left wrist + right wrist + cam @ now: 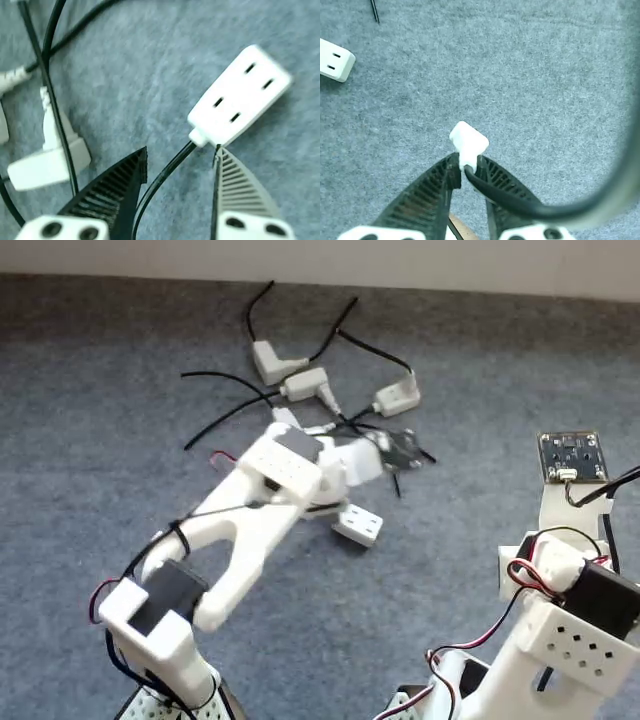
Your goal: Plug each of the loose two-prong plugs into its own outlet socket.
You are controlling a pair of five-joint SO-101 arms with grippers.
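**Layout.** Four unplugged two-prong plugs lie on the grey tabletop beyond the left arm: the far-left plug, the middle plug, the right-hand plug and one partly hidden by the arm. Their black leads cross one another. The outlet block lies flat just beside the left arm's wrist, with its slots facing up and every socket empty.

**Left claw.** The left claw is open. Its fingers stand either side of the block's cord, just short of the neck where the cord enters the outlet block, and touch neither.

**Right claw.** The right claw is closed on the held plug, gripping its white body where the lead leaves it. The plug hangs above bare tabletop, well apart from the outlet block. The prongs are hidden, so their orientation cannot be read.

**Step in hand (judged).** Insert the held plug into one socket of the outlet block.

1. Anchor the block first. Close the left claw on the neck or on the cord right behind it. A light block on this surface is likely to slide or tip under insertion force.
2. Bring the held plug over one pair of slots only, leaving the other pair free for another plug.
3. Rotate the wrist until the prongs line up with the slot pair, then confirm this in the right wrist view.
4. Press straight down along the prong axis. A slanted push may twist the plug in the grip.
5. Route the lead away from the crossed leads of the unplugged plugs.
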